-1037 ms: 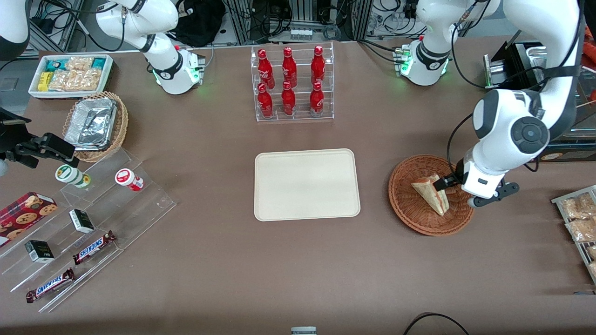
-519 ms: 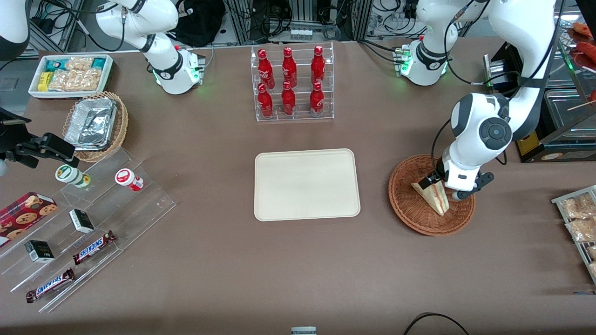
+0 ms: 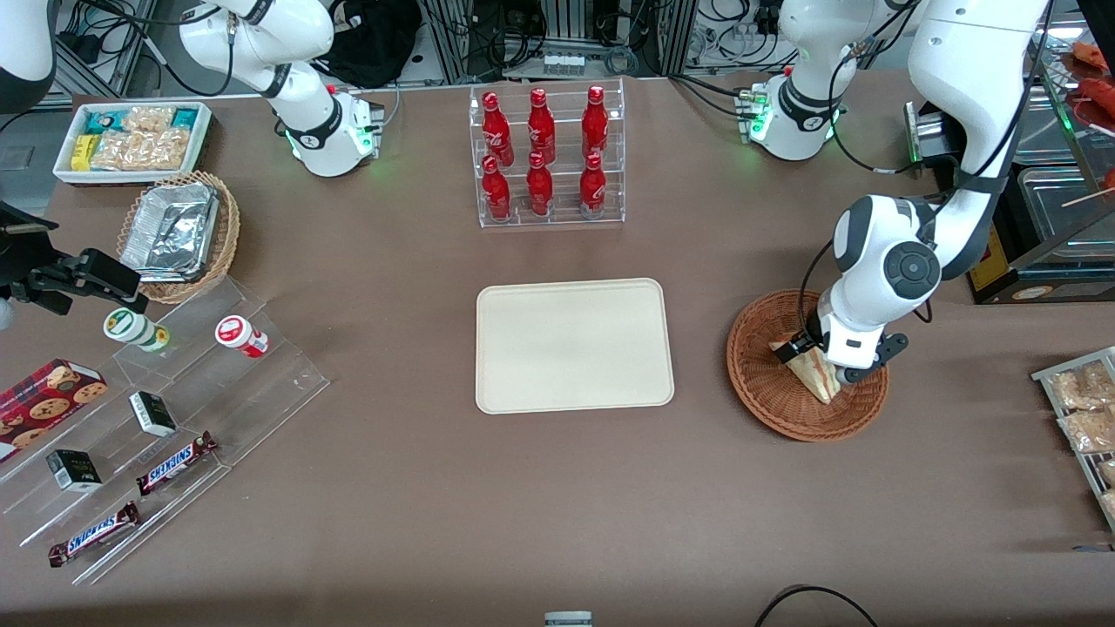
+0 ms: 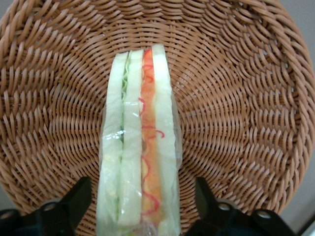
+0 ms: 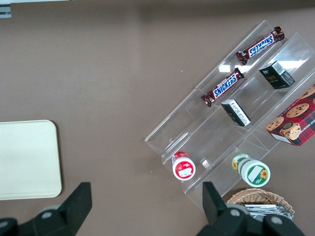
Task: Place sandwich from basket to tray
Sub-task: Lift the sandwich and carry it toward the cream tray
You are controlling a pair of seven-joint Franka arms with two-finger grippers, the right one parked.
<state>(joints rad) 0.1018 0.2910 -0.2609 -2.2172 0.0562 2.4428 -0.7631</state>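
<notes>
The sandwich (image 3: 816,376), a pale bread wedge with orange-red and green filling in clear wrap, lies in the reddish-brown wicker basket (image 3: 766,383) toward the working arm's end of the table. My left gripper (image 3: 819,359) is low over the basket, right at the sandwich. In the left wrist view the sandwich (image 4: 139,142) stands on edge between my two black fingers (image 4: 74,204), which are spread wide with a gap on each side. The gripper (image 4: 141,206) is open. The cream-beige tray (image 3: 574,345) lies flat at the table's middle.
A clear rack of red bottles (image 3: 544,157) stands farther from the front camera than the tray. A tan basket with a foil container (image 3: 179,233), a white snack box (image 3: 132,139) and an acrylic stand with snack bars (image 3: 174,409) lie toward the parked arm's end.
My left gripper has come down and moved toward the tray over the basket, so that its open fingers now straddle the sandwich. The sandwich has not moved.
</notes>
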